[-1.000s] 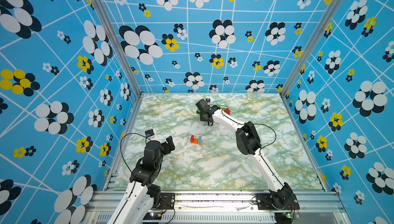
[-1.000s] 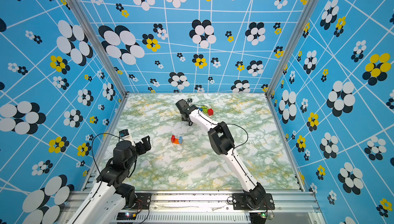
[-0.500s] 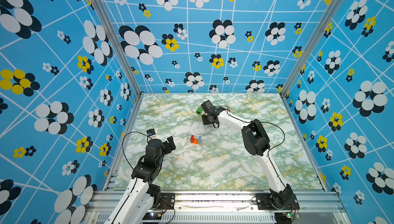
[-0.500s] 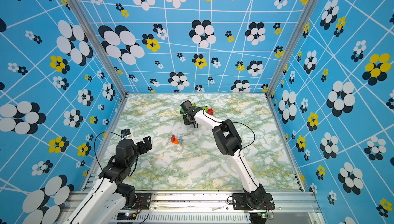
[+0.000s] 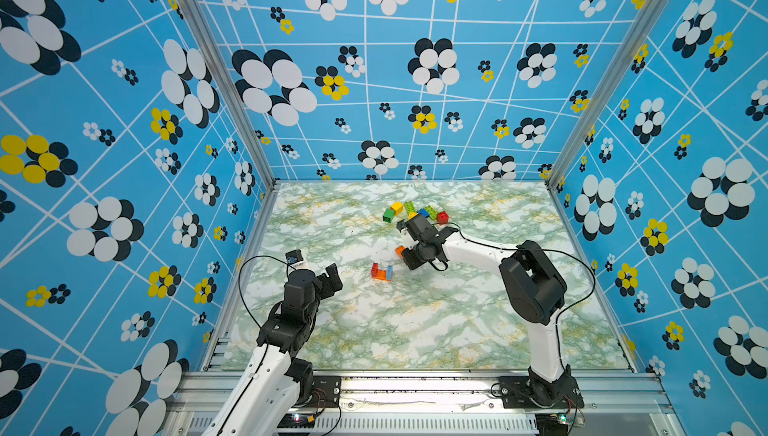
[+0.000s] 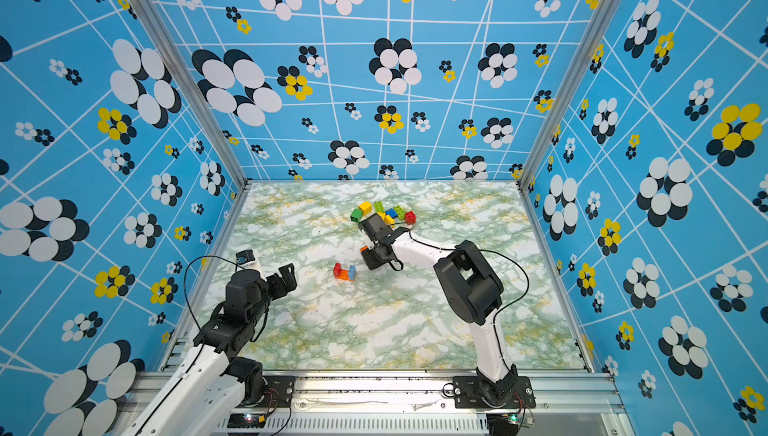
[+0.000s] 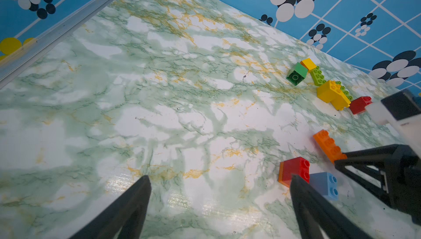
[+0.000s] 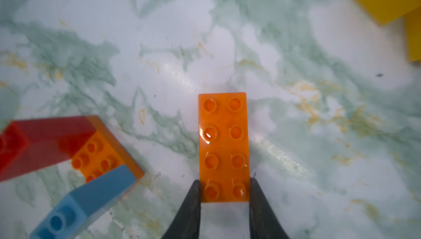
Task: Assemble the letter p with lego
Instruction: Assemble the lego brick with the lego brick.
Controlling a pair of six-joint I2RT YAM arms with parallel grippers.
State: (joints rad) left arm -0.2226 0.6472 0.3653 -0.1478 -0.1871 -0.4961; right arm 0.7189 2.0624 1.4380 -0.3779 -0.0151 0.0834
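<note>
My right gripper (image 8: 225, 183) is shut on one end of an orange oblong lego brick (image 8: 224, 144), studs facing the camera, low over the marble table. In both top views this brick (image 5: 400, 250) (image 6: 364, 248) pokes out beside the right gripper (image 5: 406, 256). Just beside it lies a small assembly (image 5: 381, 271) (image 6: 344, 271) (image 8: 100, 156): an orange base with a red brick (image 7: 295, 168) and a light blue brick (image 7: 324, 184) on it. My left gripper (image 7: 219, 177) (image 5: 332, 277) is open and holds nothing, left of the assembly.
Several loose lego bricks (image 5: 415, 210) (image 6: 384, 211) lie in a cluster at the back: green (image 7: 296, 74), yellow (image 7: 332, 94), lime, blue and red (image 7: 360, 104). Patterned blue walls and metal posts (image 5: 216, 81) enclose the table (image 5: 395, 322).
My right gripper has drawn back from the brick cluster towards the middle, carrying the orange brick to beside the assembly. The left arm has barely moved.
</note>
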